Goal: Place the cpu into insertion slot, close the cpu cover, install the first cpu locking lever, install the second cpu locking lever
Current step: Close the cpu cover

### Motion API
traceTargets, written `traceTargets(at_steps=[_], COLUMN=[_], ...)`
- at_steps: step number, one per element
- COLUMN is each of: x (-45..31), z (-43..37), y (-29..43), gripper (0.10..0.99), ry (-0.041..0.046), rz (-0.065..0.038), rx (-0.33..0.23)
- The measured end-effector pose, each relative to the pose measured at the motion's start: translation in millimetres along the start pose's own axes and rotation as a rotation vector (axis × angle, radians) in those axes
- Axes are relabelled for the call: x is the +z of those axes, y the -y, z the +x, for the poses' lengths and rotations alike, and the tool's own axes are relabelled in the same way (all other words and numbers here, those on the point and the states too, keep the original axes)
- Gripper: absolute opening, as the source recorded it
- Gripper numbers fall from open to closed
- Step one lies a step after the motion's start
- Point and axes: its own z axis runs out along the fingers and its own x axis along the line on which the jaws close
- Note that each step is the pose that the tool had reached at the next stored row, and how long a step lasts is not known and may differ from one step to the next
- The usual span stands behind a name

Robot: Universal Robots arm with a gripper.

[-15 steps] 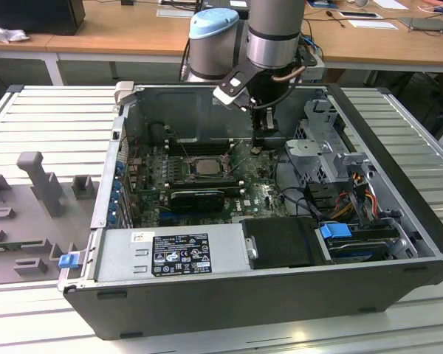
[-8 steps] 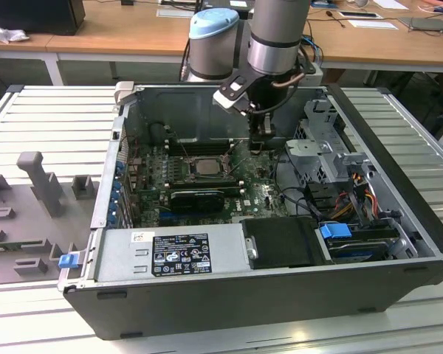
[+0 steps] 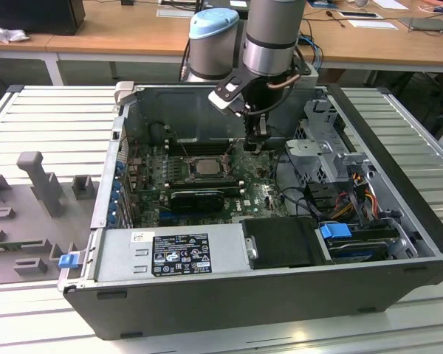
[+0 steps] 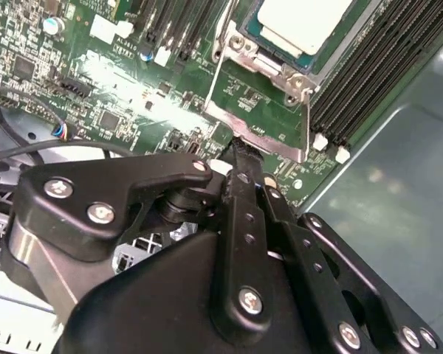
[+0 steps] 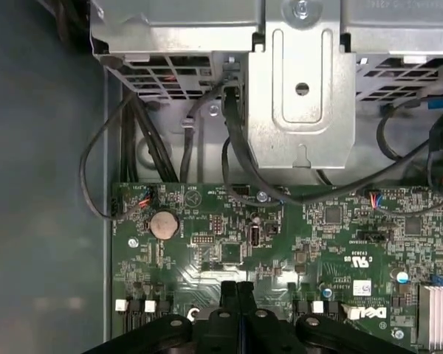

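The tool hangs inside the open computer case, its fingers clenched together on nothing, tips just beside a corner of the cpu cover. The cpu sits in the insertion slot, with that cover standing open.

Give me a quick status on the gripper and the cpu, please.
Gripper shut, tips beside the insertion slot. Cpu seated in it. Nothing blocking.
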Motion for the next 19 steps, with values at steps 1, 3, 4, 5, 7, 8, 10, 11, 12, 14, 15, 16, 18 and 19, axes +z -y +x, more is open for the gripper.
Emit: traceTargets(at_steps=[1, 3, 4, 5, 7, 8, 10, 11, 12, 14, 15, 16, 18, 19], x=[0.1, 0.0, 0.0, -0.1, 0.1, 0.2, 1.8, 3.4, 4.4, 16.8, 16.8, 16.8, 16.8, 16.8], z=[0.0, 0.0, 0.0, 0.0, 0.0, 0.0, 0.0, -0.1, -0.1, -0.4, -0.3, -0.3, -0.3, -0.4], y=[4.1, 18.1, 21.4, 25.0, 33.1, 37.1, 44.9, 47.6, 50.9, 68.3, 71.9, 72.7, 74.4, 75.3], gripper=[0.106, 0.106, 0.106, 0.106, 0.106, 0.106, 0.106, 0.106, 0.106, 0.106, 0.106, 0.106, 0.106, 0.106], ry=[-0.0002, -0.0003, -0.0004, -0.0004, -0.0006, -0.0007, -0.0005, -0.0005, -0.0005, -0.0005, -0.0008, -0.0006, -0.0007, -0.0007], rz=[0.0, 0.0, 0.0, 0.0, 0.0, 0.0, 0.0, 0.0, 0.0, 0.001, 0.0, 0.0, 0.0, 0.0], rx=[0.0, 0.0, 0.0, 0.0, 0.0, 0.0, 0.0, 0.0, 0.0, -0.024, -0.025, -0.025, -0.025, -0.025])
